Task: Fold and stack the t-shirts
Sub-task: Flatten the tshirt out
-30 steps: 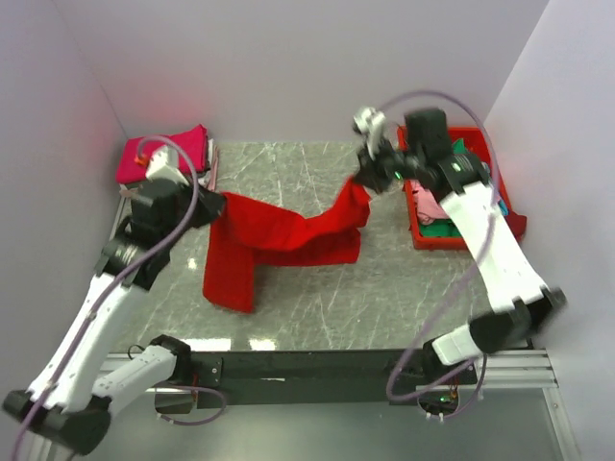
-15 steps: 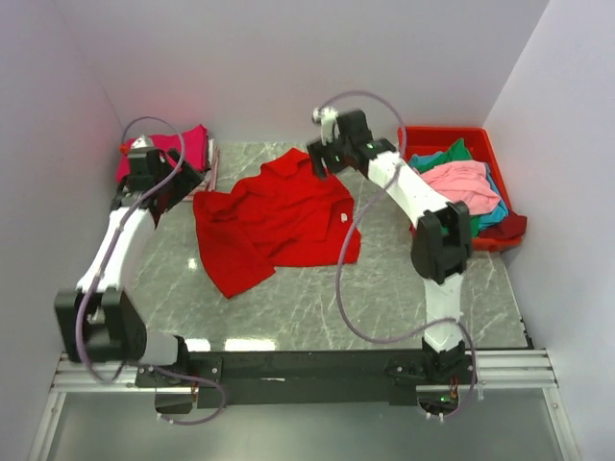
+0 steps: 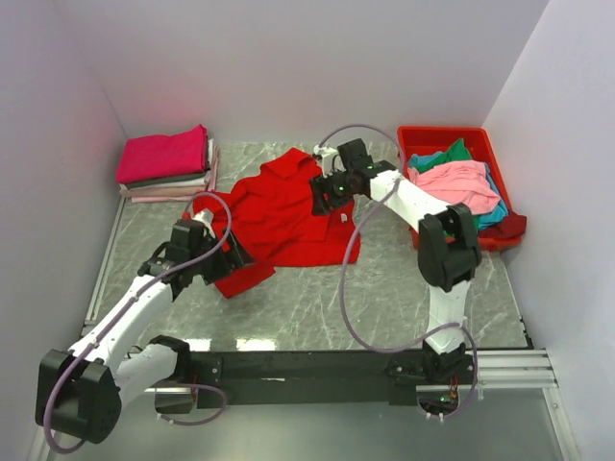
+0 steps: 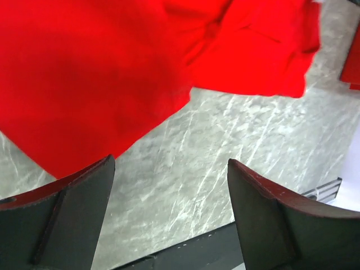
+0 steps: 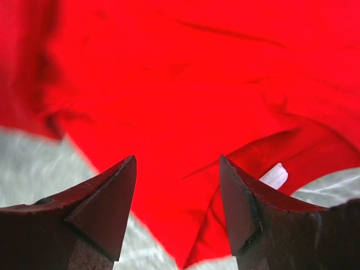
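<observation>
Big red t-shirt (image 3: 288, 216) lay rumpled but mostly spread out on the marble table (image 3: 432, 298), approx. mid-table. L gripper (image 3: 231, 257) sat at the shirt's near-left corner. Its wrist cam showed the jaws wide apart w/ nothing between them, just bare marble there and the shirt's edge beyond the fingertips (image 4: 73, 219). R gripper (image 3: 322, 192) hung over the far-right part of the same shirt, jaws likewise spread and gripping nothing, w/ red cloth filling the view past its fingers (image 5: 101, 202). A small white tag (image 5: 274, 175) poked out of the shirt's folds near the right edge, but any print on it was too small to read. In the back-left corner was a neat stack of folded shirts (image 3: 165, 182), magenta shirt (image 3: 163, 152) on top, grey and pale layers under it. On the right, a red bin (image 3: 442, 132) held a loose heap, w/ a pink shirt (image 3: 461, 182) uppermost and a green shirt (image 3: 452, 154) peeking out behind it.
</observation>
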`<action>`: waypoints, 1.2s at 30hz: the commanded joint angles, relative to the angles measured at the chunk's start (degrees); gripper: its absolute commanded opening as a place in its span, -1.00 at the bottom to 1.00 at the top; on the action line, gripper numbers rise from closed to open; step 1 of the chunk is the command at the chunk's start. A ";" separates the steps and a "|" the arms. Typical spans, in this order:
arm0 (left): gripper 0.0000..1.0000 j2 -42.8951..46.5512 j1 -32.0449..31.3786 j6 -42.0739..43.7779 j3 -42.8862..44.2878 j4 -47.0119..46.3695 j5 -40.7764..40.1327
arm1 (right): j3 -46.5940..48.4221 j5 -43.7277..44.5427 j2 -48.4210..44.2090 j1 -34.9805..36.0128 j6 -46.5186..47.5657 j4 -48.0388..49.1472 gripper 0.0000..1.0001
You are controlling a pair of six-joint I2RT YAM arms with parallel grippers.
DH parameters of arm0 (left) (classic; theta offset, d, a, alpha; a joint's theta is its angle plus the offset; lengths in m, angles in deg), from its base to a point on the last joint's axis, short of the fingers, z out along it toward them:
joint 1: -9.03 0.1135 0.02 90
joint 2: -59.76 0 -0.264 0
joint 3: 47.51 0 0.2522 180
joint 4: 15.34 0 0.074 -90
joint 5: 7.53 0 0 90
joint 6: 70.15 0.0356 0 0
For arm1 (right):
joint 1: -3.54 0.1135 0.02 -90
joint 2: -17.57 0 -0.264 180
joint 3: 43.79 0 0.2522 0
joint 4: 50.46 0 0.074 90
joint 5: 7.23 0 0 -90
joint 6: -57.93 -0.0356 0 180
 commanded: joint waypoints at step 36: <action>-0.99 -25.27 -9.60 -7.18 14.96 -2.10 -22.99 | 3.34 4.59 4.79 -5.33 -13.76 3.66 -1.00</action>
